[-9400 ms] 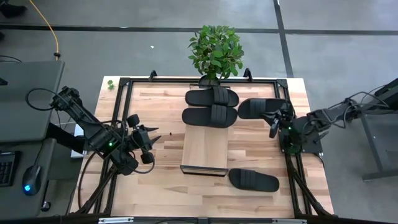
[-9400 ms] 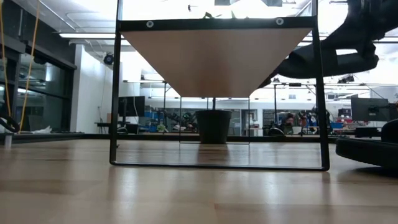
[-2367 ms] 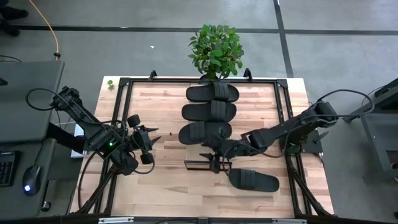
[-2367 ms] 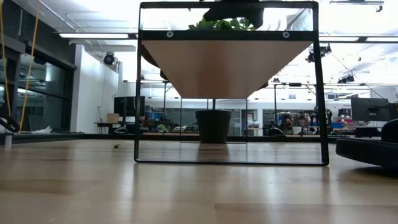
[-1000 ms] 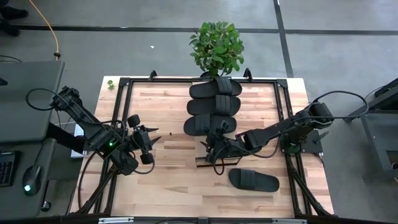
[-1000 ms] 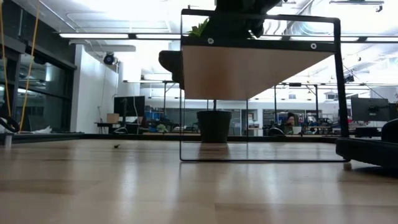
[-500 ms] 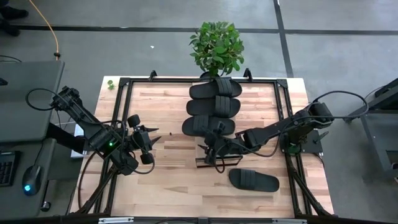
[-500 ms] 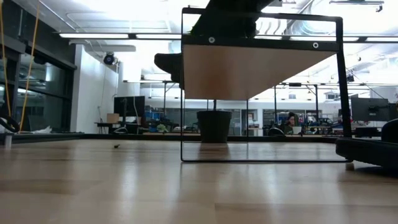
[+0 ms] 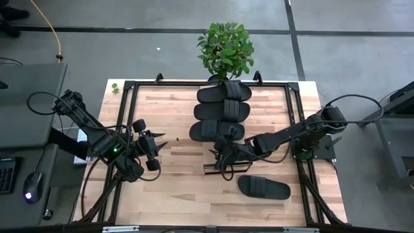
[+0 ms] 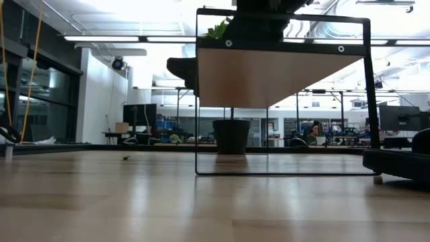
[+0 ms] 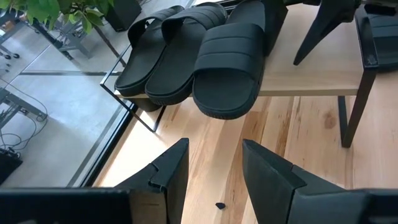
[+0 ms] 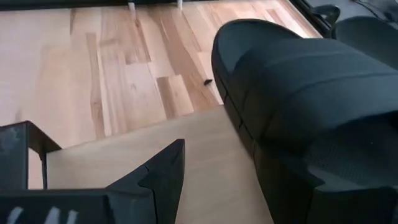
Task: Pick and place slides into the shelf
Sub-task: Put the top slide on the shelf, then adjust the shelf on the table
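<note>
On the shelf at mid-desk, three slides lie in a row toward the far edge, and the right claw hovers partly open beside the nearest one. A fourth slide rests on the desk near right. At the left side, the left claw waits, fingers apart.

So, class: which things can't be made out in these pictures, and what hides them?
- High view: the shelf is mostly covered by three slides and the right gripper.
- Low view: the fourth slide is cut off by the edge.
- Right wrist view: the fingers' grip is unclear.
</note>
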Controlling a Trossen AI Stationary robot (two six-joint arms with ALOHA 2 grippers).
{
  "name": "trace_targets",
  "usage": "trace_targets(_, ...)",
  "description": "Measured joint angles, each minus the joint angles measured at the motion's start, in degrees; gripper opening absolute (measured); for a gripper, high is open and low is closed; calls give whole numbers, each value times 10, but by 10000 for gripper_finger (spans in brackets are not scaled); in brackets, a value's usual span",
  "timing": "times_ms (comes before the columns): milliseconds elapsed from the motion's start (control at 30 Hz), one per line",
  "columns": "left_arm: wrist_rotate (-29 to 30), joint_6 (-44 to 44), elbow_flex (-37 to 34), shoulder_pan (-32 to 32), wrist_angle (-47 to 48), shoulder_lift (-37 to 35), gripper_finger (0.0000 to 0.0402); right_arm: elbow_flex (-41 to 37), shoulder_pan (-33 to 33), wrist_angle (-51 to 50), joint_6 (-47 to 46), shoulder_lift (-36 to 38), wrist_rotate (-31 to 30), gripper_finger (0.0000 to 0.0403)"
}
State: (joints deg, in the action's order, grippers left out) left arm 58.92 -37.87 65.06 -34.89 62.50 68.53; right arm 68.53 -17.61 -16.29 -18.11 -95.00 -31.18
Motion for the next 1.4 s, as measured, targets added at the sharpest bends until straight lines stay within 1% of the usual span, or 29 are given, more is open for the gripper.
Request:
trace_targets(400,0,0,0,0,0,0,134,0,0,-26,-28,1,-15,183)
trace_targets(567,0,0,0,0,0,0,134,0,0,-20,-24,1,2,183)
trace_targets(733,0,0,0,0,0,0,134,30,-4,-27,-7,1,4,183)
trace_targets(933,-4,0,0,0,0,0,134,89,-15,-31,37,1,-1,183)
trace_targets(1067,-4,0,0,0,0,0,134,122,-29,-68,45,1,2,183)
trace_targets(1133,-4,0,0,0,0,0,134,130,-39,-98,37,1,16,183)
trace_targets(1267,-4,0,0,0,0,0,134,132,-60,-125,15,1,45,183)
trace_targets(1400,-4,0,0,0,0,0,134,132,-82,-157,-12,1,41,183)
